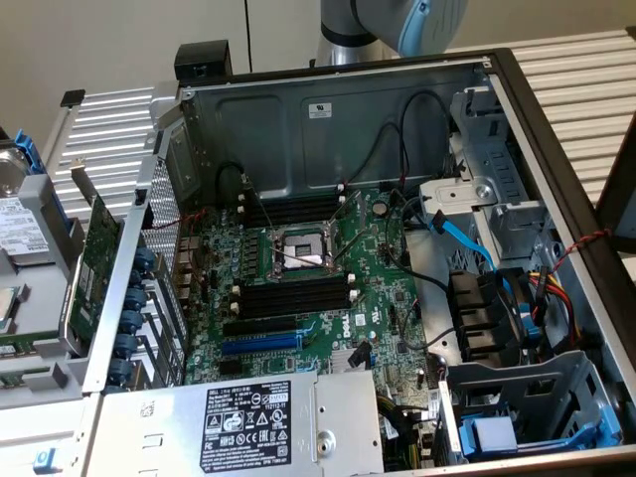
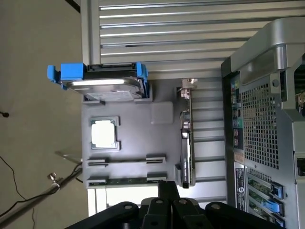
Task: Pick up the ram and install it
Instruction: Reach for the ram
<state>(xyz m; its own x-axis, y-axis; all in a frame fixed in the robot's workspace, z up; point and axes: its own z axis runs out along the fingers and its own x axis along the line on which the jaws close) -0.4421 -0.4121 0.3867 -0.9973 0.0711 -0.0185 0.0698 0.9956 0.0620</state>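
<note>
Tool (image 2: 165, 196) just beside ram (image 2: 126, 180)

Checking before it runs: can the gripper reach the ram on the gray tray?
Probably yes: the ram lies uncovered on the tray, the gripper near one end, the card beside, not over it.

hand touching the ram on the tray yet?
Cannot tell. In the wrist view the hand sits right at one end of the ram in its gray tray, overlapping it in the picture; neither contact nor a gap shows plainly.
</note>
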